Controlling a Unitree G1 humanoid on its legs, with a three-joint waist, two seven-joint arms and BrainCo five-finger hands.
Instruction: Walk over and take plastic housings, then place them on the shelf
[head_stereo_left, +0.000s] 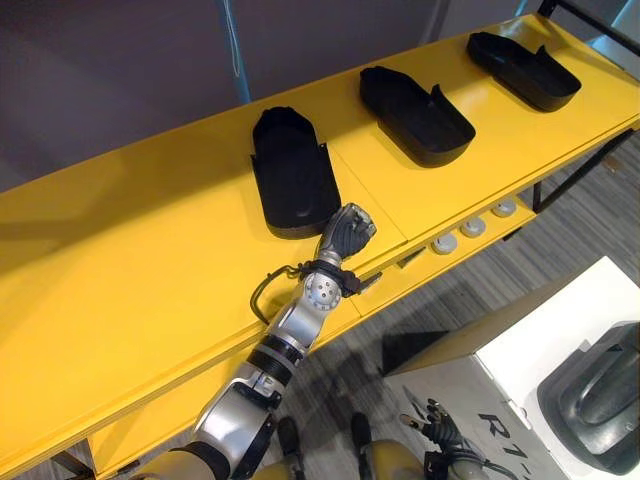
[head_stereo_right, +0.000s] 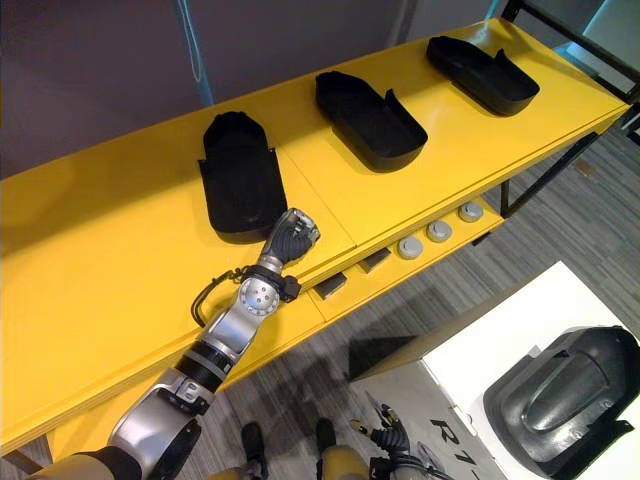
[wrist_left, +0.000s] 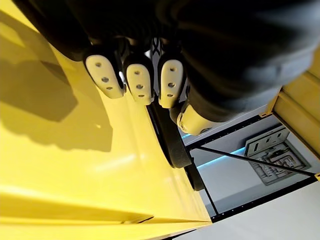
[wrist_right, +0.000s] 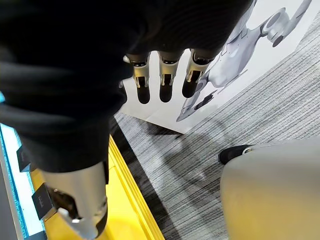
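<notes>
A black housing (head_stereo_left: 290, 170) lies flat on the yellow shelf (head_stereo_left: 130, 280), its end just beyond the left hand (head_stereo_left: 345, 232).

Bright overhead light puts a soft sheen and dim shadows on the yellow shelf (head_stereo_left: 120, 300).

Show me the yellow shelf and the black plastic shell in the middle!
Yellow flat shelf (head_stereo_left: 150, 300), left eye view, bare top surface.
Middle black plastic housing (head_stereo_left: 415, 112), left eye view, inner floor.
</notes>
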